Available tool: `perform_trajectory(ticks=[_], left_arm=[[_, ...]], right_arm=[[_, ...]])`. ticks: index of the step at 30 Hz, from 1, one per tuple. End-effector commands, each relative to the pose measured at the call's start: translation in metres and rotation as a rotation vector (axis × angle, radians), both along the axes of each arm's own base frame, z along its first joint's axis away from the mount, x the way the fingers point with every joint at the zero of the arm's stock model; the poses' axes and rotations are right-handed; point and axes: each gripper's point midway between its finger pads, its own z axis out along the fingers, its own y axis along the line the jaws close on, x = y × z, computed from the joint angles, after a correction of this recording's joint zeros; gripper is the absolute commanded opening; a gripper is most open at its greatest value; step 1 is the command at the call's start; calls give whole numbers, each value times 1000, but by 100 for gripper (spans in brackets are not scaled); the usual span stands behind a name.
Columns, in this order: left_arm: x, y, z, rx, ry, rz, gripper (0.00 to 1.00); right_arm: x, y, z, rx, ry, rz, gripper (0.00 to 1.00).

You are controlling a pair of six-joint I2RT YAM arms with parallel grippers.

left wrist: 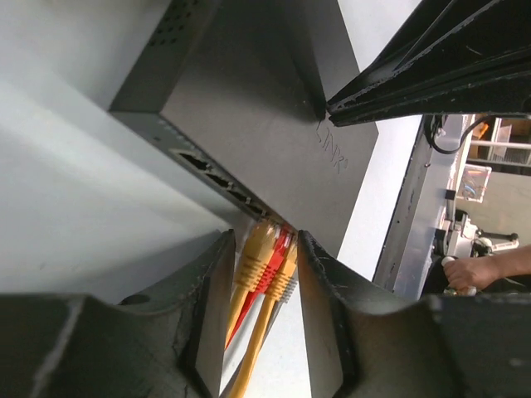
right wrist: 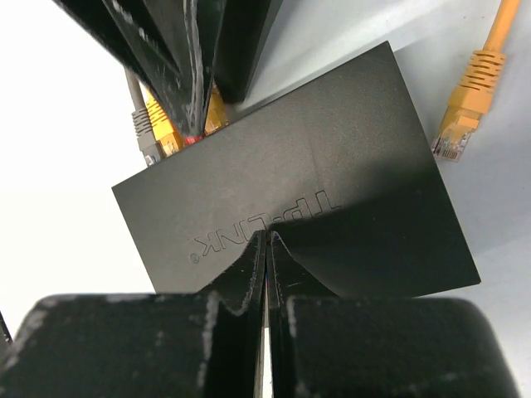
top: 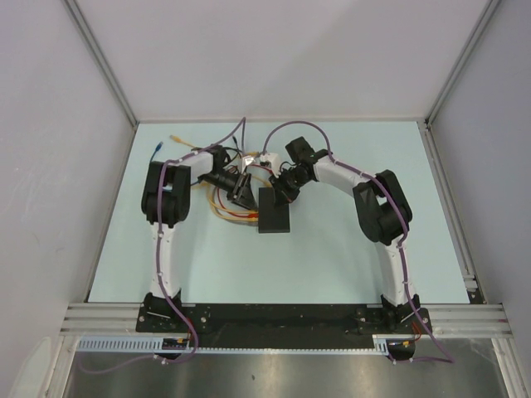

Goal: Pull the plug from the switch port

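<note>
right gripper (right wrist: 265, 239), pinched together, presses switch (right wrist: 348, 149); left wrist view shows left gripper (left wrist: 264, 236) narrowly straddling plugs (left wrist: 267, 264).

Top view: even, diffuse light from above. My arms throw only faint, soft shadows on the pale table (top: 332, 265), and focus is sharp throughout.

Left wrist view: my left gripper (left wrist: 265, 239) lies close to the lens, dark and blurred. The plugs (left wrist: 267, 259) are crisp and saturated. The switch (left wrist: 265, 116) shows a grey sheen on top, its port edge shaded.

Right wrist view: my right gripper (right wrist: 267, 240) is soft and underexposed. Raking light picks out the switch's embossed lettering. The table at left is blown out white.
</note>
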Motion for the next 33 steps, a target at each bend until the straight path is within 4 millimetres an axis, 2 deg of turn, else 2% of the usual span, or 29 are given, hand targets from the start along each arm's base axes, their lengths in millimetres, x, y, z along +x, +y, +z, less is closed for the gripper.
perform_trajectory(ticks=[1, 11, 18, 27, 31, 33], left_arm=[[-4, -11, 0, -46, -11, -42, 40], [-5, -12, -5, -63, 12, -63, 33], [-17, -13, -1, -132, 54, -116, 30], [-11, -15, -2, -120, 41, -108, 19], [-3, -16, -3, -103, 67, -79, 6], [6, -17, 3, -93, 44, -84, 3]], right_arm=[[0, -7, -24, -62, 15, -12, 0], [1, -9, -26, -74, 7, -21, 0], [1, -9, -28, -76, 13, -29, 0], [4, -10, -30, -83, 9, -37, 0], [4, -11, -32, -90, 6, -41, 0], [5, -10, -33, -90, 6, -41, 0]])
